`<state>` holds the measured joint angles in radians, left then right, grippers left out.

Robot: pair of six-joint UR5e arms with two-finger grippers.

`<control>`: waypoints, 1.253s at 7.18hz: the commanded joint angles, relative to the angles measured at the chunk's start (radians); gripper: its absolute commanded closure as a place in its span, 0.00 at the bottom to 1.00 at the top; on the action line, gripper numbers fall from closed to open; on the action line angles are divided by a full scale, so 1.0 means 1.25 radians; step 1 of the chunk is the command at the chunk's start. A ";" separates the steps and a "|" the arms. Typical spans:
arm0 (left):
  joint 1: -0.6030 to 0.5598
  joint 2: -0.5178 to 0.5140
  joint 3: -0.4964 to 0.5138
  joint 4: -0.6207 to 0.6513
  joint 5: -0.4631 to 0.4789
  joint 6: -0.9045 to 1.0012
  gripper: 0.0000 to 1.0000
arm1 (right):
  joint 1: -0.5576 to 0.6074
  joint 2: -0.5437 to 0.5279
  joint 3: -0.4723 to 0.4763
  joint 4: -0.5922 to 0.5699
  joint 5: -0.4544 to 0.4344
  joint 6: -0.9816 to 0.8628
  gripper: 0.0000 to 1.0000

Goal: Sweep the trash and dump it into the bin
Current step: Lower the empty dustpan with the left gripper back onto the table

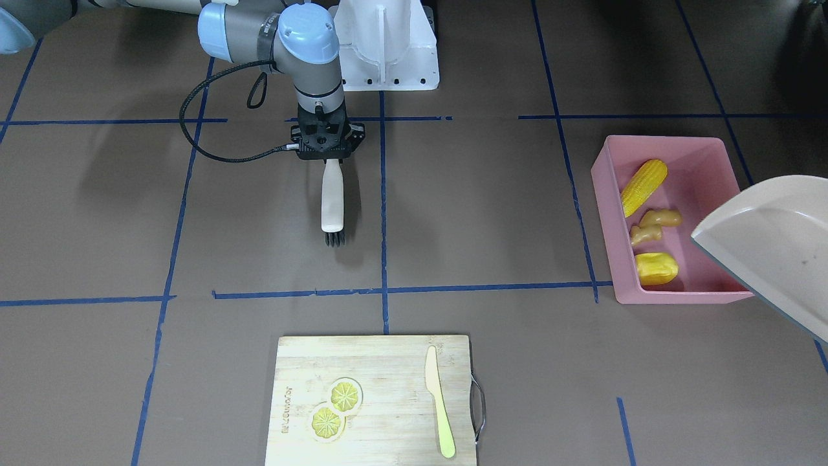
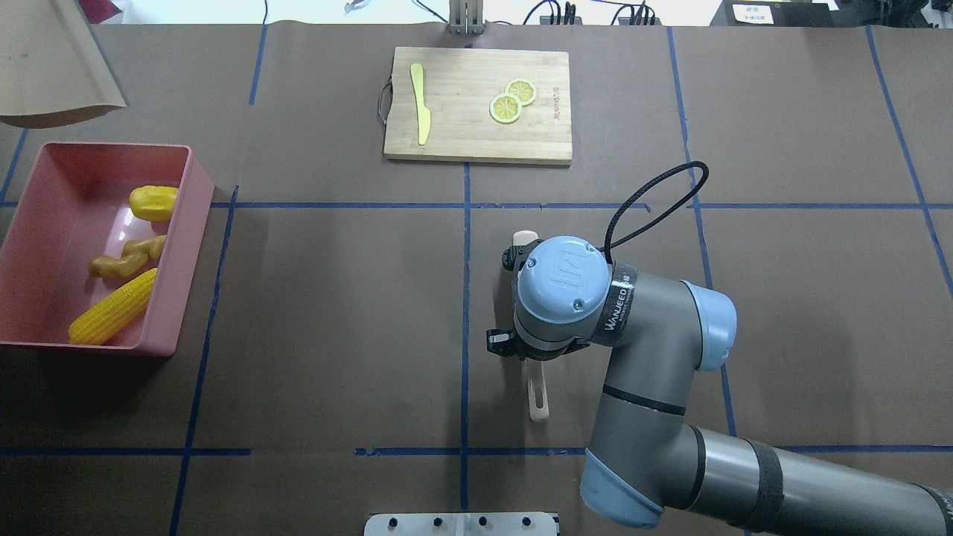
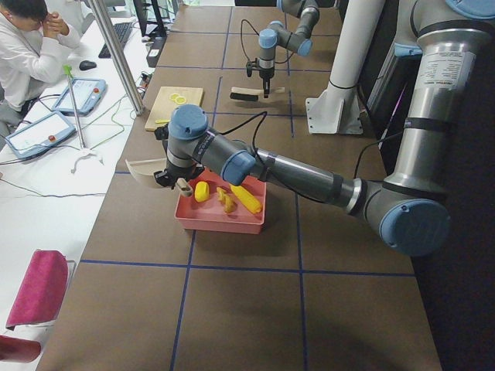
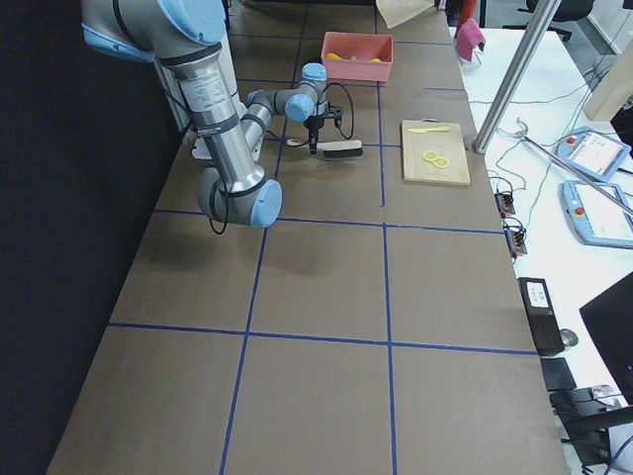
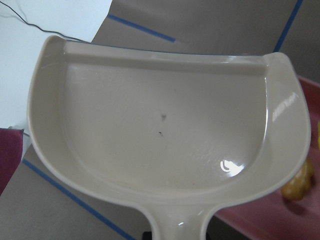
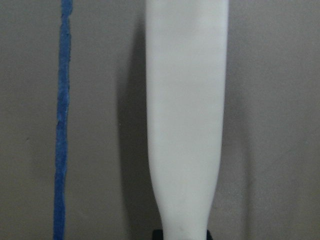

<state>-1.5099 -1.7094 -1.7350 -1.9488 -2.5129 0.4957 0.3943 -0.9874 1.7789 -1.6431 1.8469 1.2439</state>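
The trash lies inside the pink bin (image 1: 607, 226): a corn cob (image 1: 643, 186), a ginger root (image 1: 653, 224) and a yellow potato-like lump (image 1: 656, 268). The overhead view shows the same three in the bin (image 2: 186, 246). A beige dustpan (image 1: 770, 239) hangs tilted over the bin's outer end, and its scoop (image 5: 160, 125) is bare. My left gripper (image 3: 172, 179) is shut on its handle. Near the table's middle, my right gripper (image 1: 330, 157) is shut on a white brush (image 1: 332, 200) with its dark bristles down on the table.
A wooden cutting board (image 1: 388, 362) at the operators' edge carries two lemon slices (image 1: 335, 408) and a pale yellow knife (image 1: 438, 408). The white robot base (image 1: 388, 52) stands behind the brush. A person (image 3: 27, 46) sits at a side desk.
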 commanded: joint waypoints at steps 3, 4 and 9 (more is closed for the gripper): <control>0.183 -0.002 -0.001 -0.192 -0.076 -0.109 1.00 | 0.000 0.002 0.003 0.000 0.000 0.001 1.00; 0.235 -0.004 -0.001 -0.197 -0.076 -0.107 1.00 | 0.000 0.002 0.003 0.000 0.000 0.003 1.00; 0.545 -0.083 0.015 -0.202 0.114 -0.123 0.98 | 0.001 0.001 0.003 0.001 -0.001 0.010 1.00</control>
<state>-0.9097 -1.7783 -1.7248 -2.2005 -2.4357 0.3586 0.3951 -0.9863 1.7825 -1.6421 1.8460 1.2555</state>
